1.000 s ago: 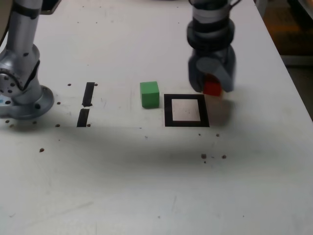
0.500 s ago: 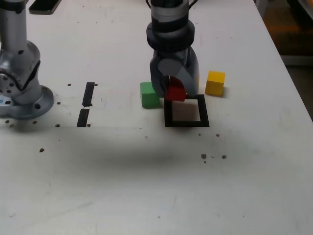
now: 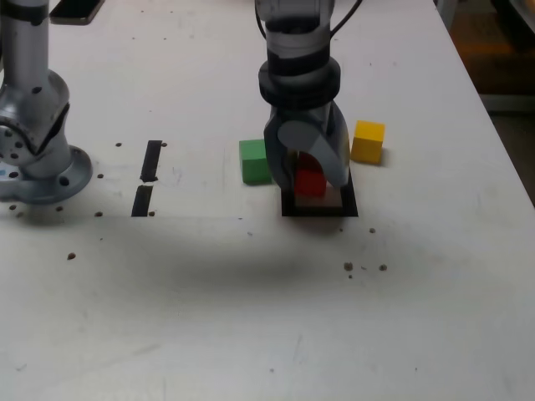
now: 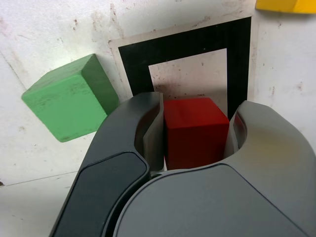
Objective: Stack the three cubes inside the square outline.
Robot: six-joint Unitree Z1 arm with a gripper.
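Note:
My gripper (image 3: 310, 180) is shut on the red cube (image 3: 310, 181), holding it over the white centre of the square outline (image 3: 318, 210). The wrist view shows the red cube (image 4: 194, 129) clamped between both grey fingers (image 4: 140, 128), with the black frame (image 4: 183, 47) beyond it. Whether the cube touches the table I cannot tell. The green cube (image 3: 252, 160) (image 4: 69, 101) sits on the table just outside the outline, on the exterior view's left. Past the outline's far right corner lies the yellow cube (image 3: 368, 141), seen only as an edge (image 4: 286, 5) by the wrist camera.
The arm's grey base (image 3: 38, 142) stands at the exterior view's left. Two short black tape strips (image 3: 147, 175) lie between the base and the green cube. The table's right edge (image 3: 501, 150) runs well to the right of the yellow cube.
The gripper carried the red cube from beside the outline's far right corner leftward, then down and forward over the outline's centre. The yellow cube came into view as the arm moved off it.

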